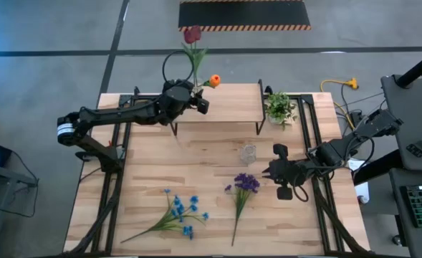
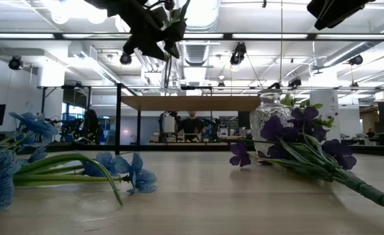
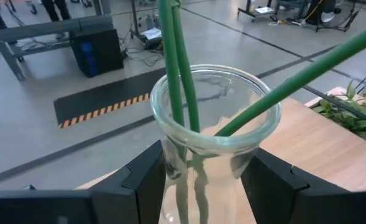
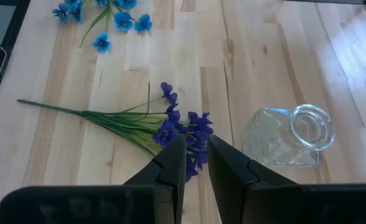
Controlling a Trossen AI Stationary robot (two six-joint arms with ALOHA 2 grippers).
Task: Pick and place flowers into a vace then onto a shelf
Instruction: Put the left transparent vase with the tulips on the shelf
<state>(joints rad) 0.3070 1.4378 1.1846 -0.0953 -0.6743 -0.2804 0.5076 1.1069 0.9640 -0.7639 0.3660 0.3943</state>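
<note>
My left gripper (image 1: 196, 99) is shut on a clear glass vase (image 3: 214, 112), raised above the far left part of the wood-topped shelf (image 1: 221, 107). The vase holds a dark red tulip (image 1: 192, 34) and an orange bud (image 1: 214, 80) on green stems (image 3: 183, 74). My right gripper (image 4: 196, 155) hovers over the blossom end of the purple bunch (image 4: 176, 127), its fingers a narrow gap apart and holding nothing. The purple bunch lies flat on the table, and so does the blue spray (image 1: 178, 215). My left gripper pinches the vase's narrow neck (image 3: 204, 177) below the flared rim, one finger (image 3: 142, 177) on each side. The fingers come in roughly level. The low view shows my left gripper clear above the shelf top (image 2: 192, 102), and the left wrist view shows the stems leaning out over the rim.
A second, empty glass vase (image 1: 248, 153) stands on the table between the shelf and my right gripper. A small leafy potted plant (image 1: 280, 107) sits at the shelf's right end. Bare tabletop lies at the left and along the near edge.
</note>
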